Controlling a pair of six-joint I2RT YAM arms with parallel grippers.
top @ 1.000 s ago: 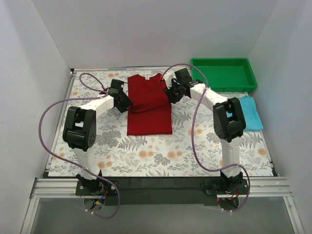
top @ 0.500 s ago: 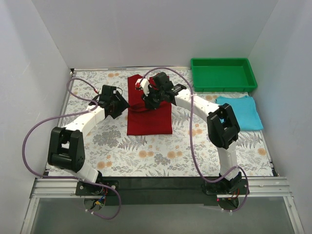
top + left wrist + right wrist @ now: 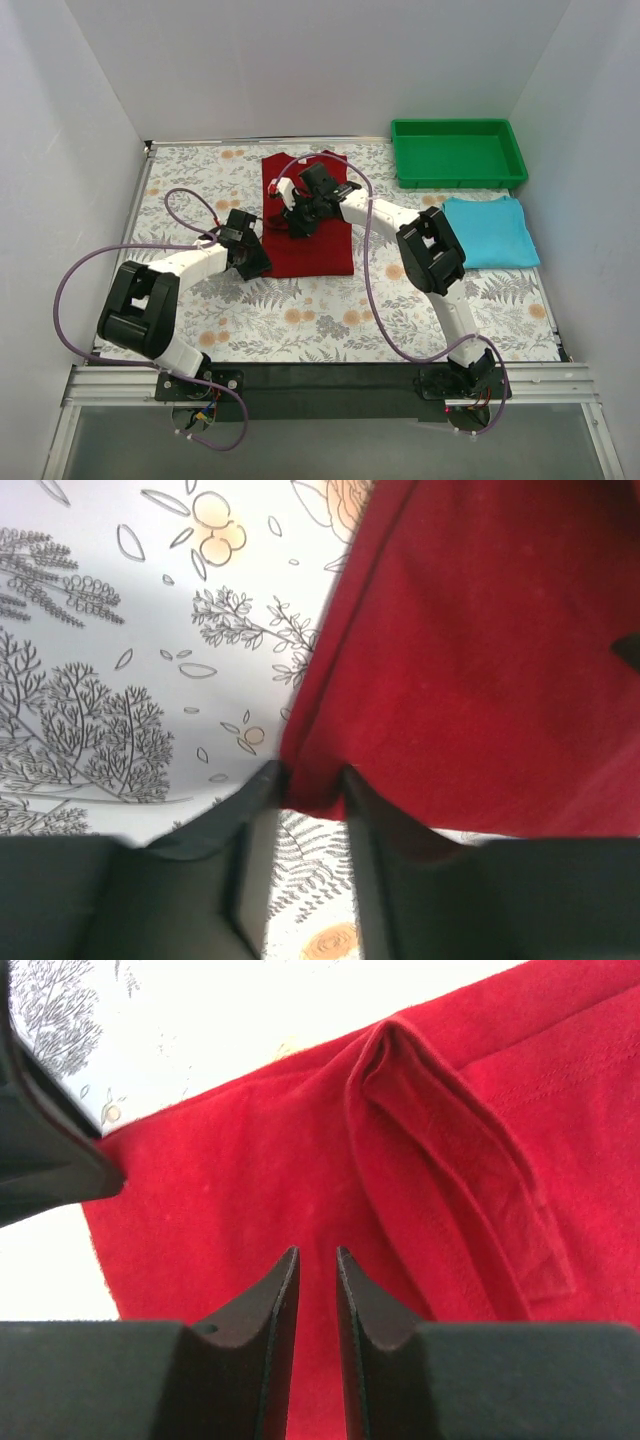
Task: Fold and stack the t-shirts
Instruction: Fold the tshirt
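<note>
The dark red t-shirt (image 3: 318,238) lies flat in the middle of the table, its sides folded in to a long rectangle. My left gripper (image 3: 257,263) is at the shirt's near left corner. In the left wrist view the jaws (image 3: 310,780) stand apart with that red corner (image 3: 312,792) between the tips. My right gripper (image 3: 297,217) hovers over the shirt's upper left part, its jaws (image 3: 317,1252) a narrow gap apart, with nothing between them. A folded-in sleeve (image 3: 450,1175) lies beside it. The light turquoise t-shirt (image 3: 490,232) is a folded rectangle at the right.
A green plastic tray (image 3: 458,152) stands at the back right corner. The floral tablecloth (image 3: 300,310) covers the table. White walls close in the left, back and right sides. Purple cables loop from both arms over the table.
My left gripper has moved from the shirt's left sleeve toward me to its near left corner. My right gripper crossed from the right sleeve to the shirt's left part; the sleeve now lies folded inward.
</note>
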